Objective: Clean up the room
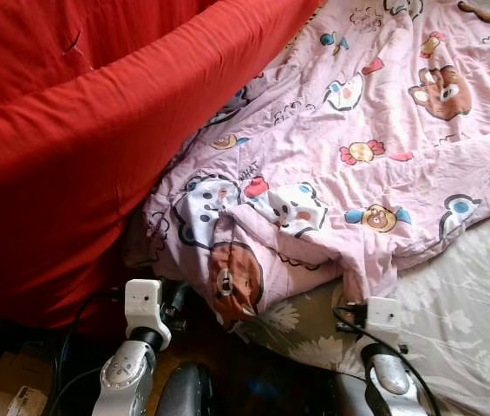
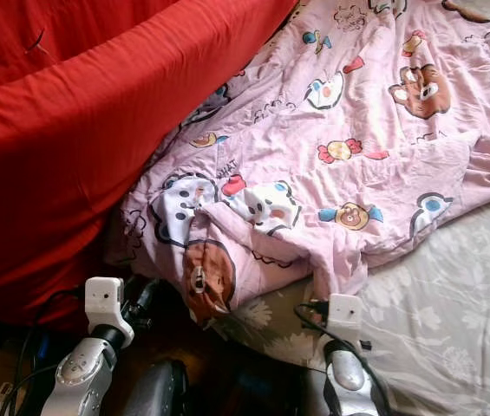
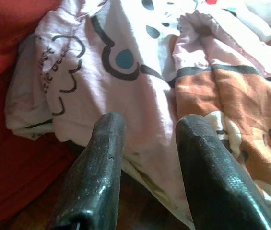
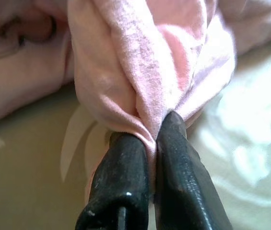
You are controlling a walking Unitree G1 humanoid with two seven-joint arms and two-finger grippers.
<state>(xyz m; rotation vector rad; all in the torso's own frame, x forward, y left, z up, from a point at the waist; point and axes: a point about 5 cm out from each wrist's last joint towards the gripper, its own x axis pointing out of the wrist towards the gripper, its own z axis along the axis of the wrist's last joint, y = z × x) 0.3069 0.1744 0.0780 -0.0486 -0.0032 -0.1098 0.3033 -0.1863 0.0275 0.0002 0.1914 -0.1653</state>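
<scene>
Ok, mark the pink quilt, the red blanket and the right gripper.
pink quilt (image 1: 375, 113), left eye view, flat middle.
red blanket (image 1: 80, 130), left eye view, front fold.
right gripper (image 4: 152, 139), right wrist view, fingertips pinching a quilt fold.

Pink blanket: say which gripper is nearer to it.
Right. The right gripper has its fingers pinched shut on a fold of the pink blanket; the left gripper hovers open just short of its hanging edge.
</scene>
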